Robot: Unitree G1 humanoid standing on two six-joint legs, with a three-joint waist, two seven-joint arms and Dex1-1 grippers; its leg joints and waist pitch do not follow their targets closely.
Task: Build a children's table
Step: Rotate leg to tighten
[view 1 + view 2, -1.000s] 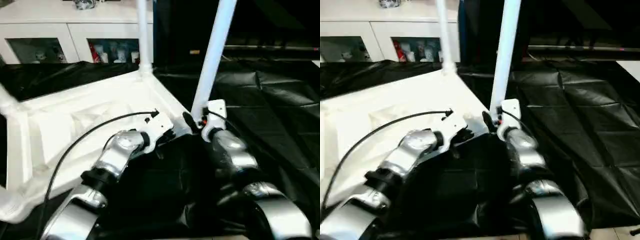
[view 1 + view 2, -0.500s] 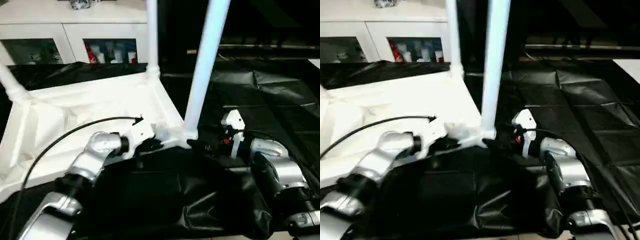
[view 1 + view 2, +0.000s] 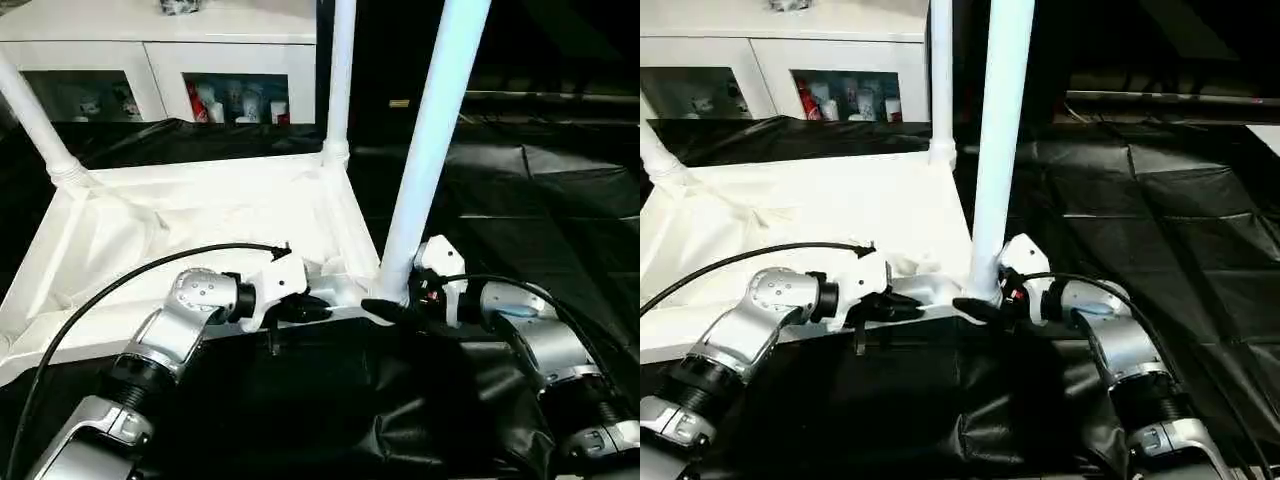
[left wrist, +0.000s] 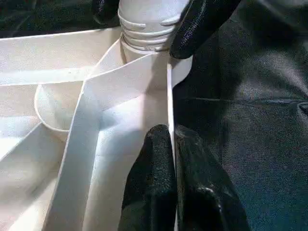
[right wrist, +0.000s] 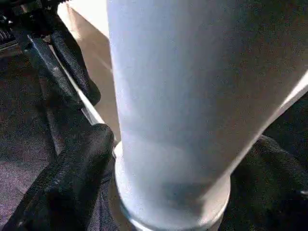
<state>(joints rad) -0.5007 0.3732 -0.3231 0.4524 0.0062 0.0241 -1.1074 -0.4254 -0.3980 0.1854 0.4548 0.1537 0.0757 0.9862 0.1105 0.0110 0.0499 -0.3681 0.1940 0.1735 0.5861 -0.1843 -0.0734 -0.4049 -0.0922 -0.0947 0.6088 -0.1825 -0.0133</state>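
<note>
Tabletop [image 3: 190, 215] is lying upside down across the left and centre of the left eye frame, ribbed underside facing up, on black sheeting [image 3: 540, 200] that is covering the whole right half. Three legs are standing in its corner sockets: a near leg [image 3: 432, 130] rising through the upper centre-right, a far leg [image 3: 340, 80] just left of it at the top, and a left leg [image 3: 35, 120] slanting in the upper left. I am seeing a white cabinet [image 3: 200, 50] with glass doors along the top edge. My left claw [image 3: 318, 308] is sitting at lower centre, pinched on the tabletop's near rim. My right claw [image 3: 392, 308] is sitting just right of it, at the foot of the near leg.

Right eye frame is giving me the same layout, with the near leg nearer the middle.

Left wrist frame is showing my two black fingers [image 4: 154, 192] closed narrow on the thin rim wall, one on each side. Beyond them, at the top, the near leg's ribbed base is sitting in its socket, with the other claw's fingertips flanking it.

Right wrist frame is showing the near leg running down the centre, with my black fingers [image 5: 72, 183] spread wide, one on either side of its base.
</note>
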